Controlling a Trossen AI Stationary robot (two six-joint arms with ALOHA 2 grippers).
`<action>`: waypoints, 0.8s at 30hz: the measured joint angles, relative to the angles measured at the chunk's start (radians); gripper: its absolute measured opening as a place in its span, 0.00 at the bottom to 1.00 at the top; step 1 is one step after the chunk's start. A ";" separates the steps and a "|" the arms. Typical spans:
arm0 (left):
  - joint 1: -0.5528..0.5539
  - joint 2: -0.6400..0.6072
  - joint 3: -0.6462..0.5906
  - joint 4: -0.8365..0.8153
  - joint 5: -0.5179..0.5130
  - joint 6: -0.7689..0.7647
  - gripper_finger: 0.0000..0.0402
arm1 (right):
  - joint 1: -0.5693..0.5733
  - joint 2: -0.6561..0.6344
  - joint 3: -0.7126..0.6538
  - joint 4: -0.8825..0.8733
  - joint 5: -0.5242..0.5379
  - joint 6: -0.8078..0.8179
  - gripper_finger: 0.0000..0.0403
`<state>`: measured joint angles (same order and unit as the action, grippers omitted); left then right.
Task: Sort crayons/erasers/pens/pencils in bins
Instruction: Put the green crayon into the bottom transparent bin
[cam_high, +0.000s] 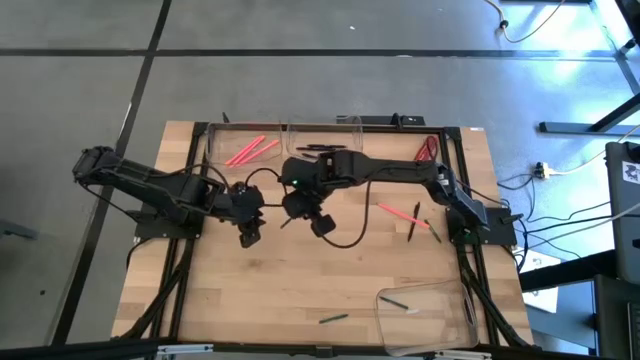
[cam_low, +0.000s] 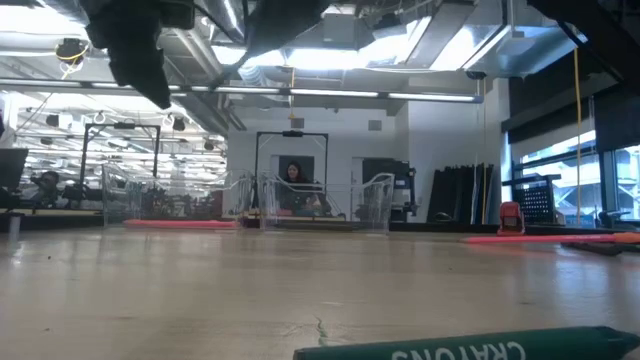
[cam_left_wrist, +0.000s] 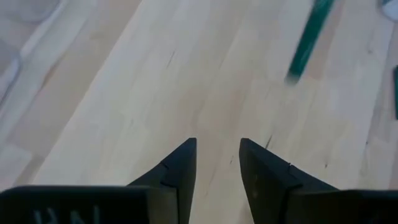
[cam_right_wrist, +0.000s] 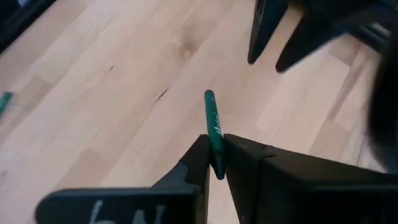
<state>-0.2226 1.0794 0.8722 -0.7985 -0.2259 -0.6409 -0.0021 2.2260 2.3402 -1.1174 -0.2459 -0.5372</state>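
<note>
My right gripper is over the table's middle, shut on a green crayon. My left gripper hovers just to its left, open and empty; it also shows in the right wrist view. Two clear bins stand at the far edge: one holds pink sticks, the other black ones. A third bin at the near right holds a green stick. Loose on the wood lie a pink stick, dark sticks and a green crayon. My right gripper pinches the green crayon between its two fingertips, near the crayon's pointed end. The crayon runs along the fingers, and most of its length sticks out past them to its blunt rear end. It is lifted clear of the table.
The green crayon near the front edge lies close to the low camera. A red stick lies at the far right by the right arm's base. A black cable loops over the table's middle. Bare wood lies at the near left.
</note>
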 joint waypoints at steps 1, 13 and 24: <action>-0.002 0.000 0.000 -0.007 0.002 -0.009 0.28 | -0.001 -0.012 0.004 -0.033 0.001 0.011 0.10; -0.121 0.000 0.000 0.071 0.007 -0.013 0.28 | 0.046 -0.189 0.007 -0.338 0.000 0.254 0.10; -0.239 0.000 0.000 0.238 -0.049 0.069 0.28 | 0.279 -0.285 0.006 -0.453 0.058 0.760 0.10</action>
<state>-0.4619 1.0790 0.8722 -0.5602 -0.2752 -0.5723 0.2765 1.9414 2.3463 -1.5708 -0.1883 0.2230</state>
